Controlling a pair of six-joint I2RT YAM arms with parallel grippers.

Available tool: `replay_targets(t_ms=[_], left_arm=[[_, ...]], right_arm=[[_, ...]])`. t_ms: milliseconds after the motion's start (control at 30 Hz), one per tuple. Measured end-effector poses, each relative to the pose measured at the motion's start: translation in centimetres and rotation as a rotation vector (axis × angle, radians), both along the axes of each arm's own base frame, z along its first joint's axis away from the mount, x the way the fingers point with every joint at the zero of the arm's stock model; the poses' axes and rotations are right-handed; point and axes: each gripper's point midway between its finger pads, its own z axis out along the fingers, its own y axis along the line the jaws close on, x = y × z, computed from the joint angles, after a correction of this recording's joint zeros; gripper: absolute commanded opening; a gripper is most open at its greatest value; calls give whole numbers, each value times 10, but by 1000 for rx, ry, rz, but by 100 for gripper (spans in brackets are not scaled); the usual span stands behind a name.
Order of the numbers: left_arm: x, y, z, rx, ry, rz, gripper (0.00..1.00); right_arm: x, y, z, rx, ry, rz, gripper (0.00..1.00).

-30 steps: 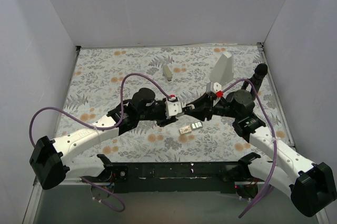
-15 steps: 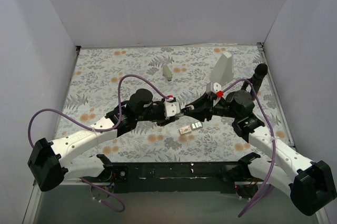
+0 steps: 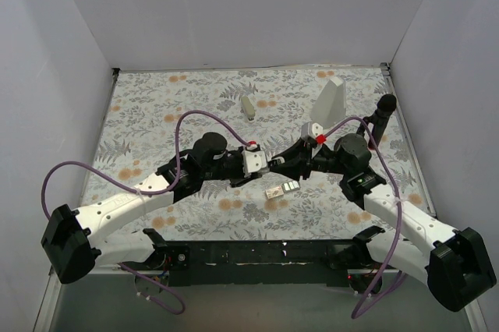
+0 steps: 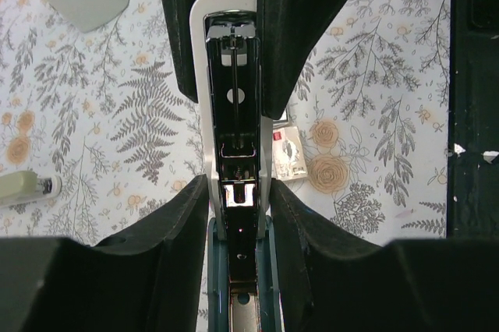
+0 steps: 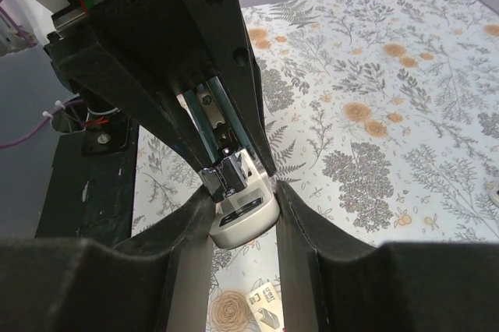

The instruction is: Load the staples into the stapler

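I'm watching mid-frame, right gripper [image 5: 243, 199] pinching the stapler [image 4: 231, 153] by its white end, left gripper [image 4: 238, 199] hugging its blue base, staples [image 3: 281, 188] lying just below.

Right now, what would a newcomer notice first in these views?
Dead centre, the left gripper and right gripper both clamp the opened light blue plastic stapler, its metal channel exposed. Just on the near side of it lies the tiny cream-white cardboard box of staples; a tall white wedge-shaped block stands back right.

surface: floral table [image 3: 156, 106] | on it: staples box [image 3: 282, 188] | beige bottle [image 3: 248, 106] | white wedge block [image 3: 330, 100]
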Motion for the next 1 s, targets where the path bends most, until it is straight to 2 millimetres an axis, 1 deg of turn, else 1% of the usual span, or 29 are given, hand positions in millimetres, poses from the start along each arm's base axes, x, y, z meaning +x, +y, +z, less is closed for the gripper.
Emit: replay_targets(t_ms=[67,100,167,200,300,367,467,600,733,867,1000], left_arm=[[1,5,-6,27,11,20,0],[1,7,-10,43,17,29,0],[3,12,-19,83,30,50,0],[3,15,-24,107,38,60,0],[7,28,-47,205,70,105,0],[9,37,-64,279,96,133,0],[11,54,-86,376,134,170,0],[16,74,-101,462,153,196,0],[20,87,-112,541,186,202,0],[29,95,-125,630,236,208,0],[35,103,-139,709,283,216,0]], right_arm=[[1,2,-8,-10,17,4,27],[1,3,-13,-17,28,6,43],[3,5,-22,-34,55,11,57],[3,6,-29,-45,73,10,69],[10,6,-42,-72,116,-13,83],[15,4,-49,-88,132,-40,84],[21,2,-53,-105,134,-84,85],[31,-8,-59,-139,156,-189,85],[37,-22,-60,-159,163,-295,84],[37,-33,-62,-182,177,-362,85],[31,-44,-64,-187,176,-401,84]])
